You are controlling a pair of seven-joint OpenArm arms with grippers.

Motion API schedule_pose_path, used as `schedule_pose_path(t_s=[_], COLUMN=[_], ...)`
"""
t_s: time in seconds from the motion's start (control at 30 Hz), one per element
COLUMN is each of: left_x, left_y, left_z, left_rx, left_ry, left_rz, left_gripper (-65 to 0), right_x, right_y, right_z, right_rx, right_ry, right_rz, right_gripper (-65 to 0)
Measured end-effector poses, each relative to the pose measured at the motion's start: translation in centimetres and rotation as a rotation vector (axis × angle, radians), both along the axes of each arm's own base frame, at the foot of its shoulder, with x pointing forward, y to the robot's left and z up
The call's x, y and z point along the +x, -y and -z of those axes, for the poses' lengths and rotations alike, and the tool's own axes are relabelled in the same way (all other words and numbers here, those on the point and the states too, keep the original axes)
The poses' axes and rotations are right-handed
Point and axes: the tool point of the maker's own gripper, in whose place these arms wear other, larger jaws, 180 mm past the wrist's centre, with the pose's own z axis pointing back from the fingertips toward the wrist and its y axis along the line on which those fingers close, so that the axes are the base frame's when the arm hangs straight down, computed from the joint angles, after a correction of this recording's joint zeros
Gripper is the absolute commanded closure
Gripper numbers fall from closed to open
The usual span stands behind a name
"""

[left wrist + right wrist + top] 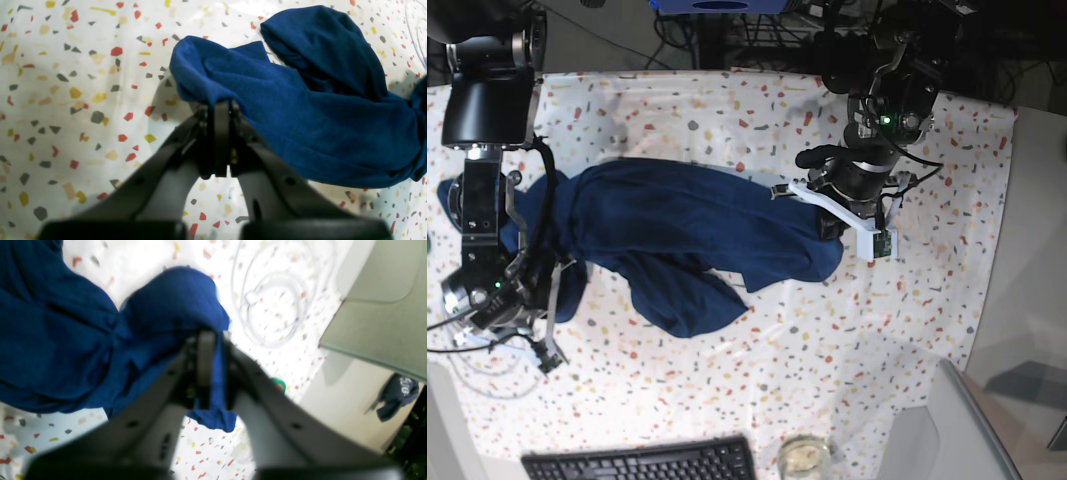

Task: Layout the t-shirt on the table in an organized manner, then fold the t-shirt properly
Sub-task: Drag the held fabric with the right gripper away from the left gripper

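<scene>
The left gripper is closed on an edge of the shirt; its jaws meet with the blue cloth pinched at their tips. From there the shirt swells up and off to the gripper's right in two rounded humps, the farther one higher in the wrist view. To the gripper's left and beneath it lies the bare flecked table, with the gripper's shadow just under the pinched hem.

The right gripper has a fold of the shirt between its jaws; the jaws stand slightly apart, a strip of cloth runs down the gap and hangs out below the fingers, so it grips the shirt loosely at best. The bulk of the cloth bunches to this gripper's left and ahead of it. Ahead and to its right a coil of clear cable lies on the table, and beyond the table edge sits a grey surface.

In the base view the shirt stretches as a crumpled band between the two grippers, left gripper at one end and right gripper at the other, with a lobe sagging toward the keyboard; a glass stands beside the keyboard
</scene>
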Motion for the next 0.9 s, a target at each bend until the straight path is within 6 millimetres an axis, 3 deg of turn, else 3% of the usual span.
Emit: schedule_pose_path(t_s=[0.17, 0.27, 0.37, 0.5, 0.6, 0.67, 0.83, 0.9], left_x=[-0.7, -0.9, -1.0, -1.1, -1.1, -1.2, -1.0, -1.0], left_y=[-0.3, -0.4, -0.7, -0.6, -0.7, -0.4, -0.6, -0.7], left_z=[0.6, 0.8, 0.8, 0.9, 0.9, 1.0, 0.9, 0.9], left_rx=[0.002, 0.004, 0.014, 0.011, 0.013, 0.008, 0.012, 0.013], left_ry=[-0.020, -0.030, -0.028, -0.032, -0.031, -0.036, -0.030, -0.029], left_rz=[-0.010, -0.013, -0.012, -0.009, -0.014, -0.002, -0.010, -0.010], left_gripper=[0.0, 0.0, 0.0, 0.0, 0.0, 0.0, 0.0, 0.0], right_x=[-3.8, -6.8, -9.8, -10.8, -10.6, -11.0, -11.0, -11.3], right_y=[3.1, 3.8, 2.0, 0.4, 0.7, 1.4, 1.2, 1.3], right_z=[-1.3, 0.4, 5.2, 9.7, 11.0, 11.2, 11.2, 11.3], right_rx=[-0.108, -0.076, 0.021, 0.133, 0.163, 0.153, 0.158, 0.156], right_ry=[0.027, -0.009, -0.101, -0.173, -0.179, -0.189, -0.189, -0.194], right_rz=[0.012, 0.050, 0.040, 0.062, 0.074, 0.092, 0.090, 0.090], right_gripper=[-43.2, -45.0, -45.3, -45.3, -44.7, -38.0, -0.3, -0.5])
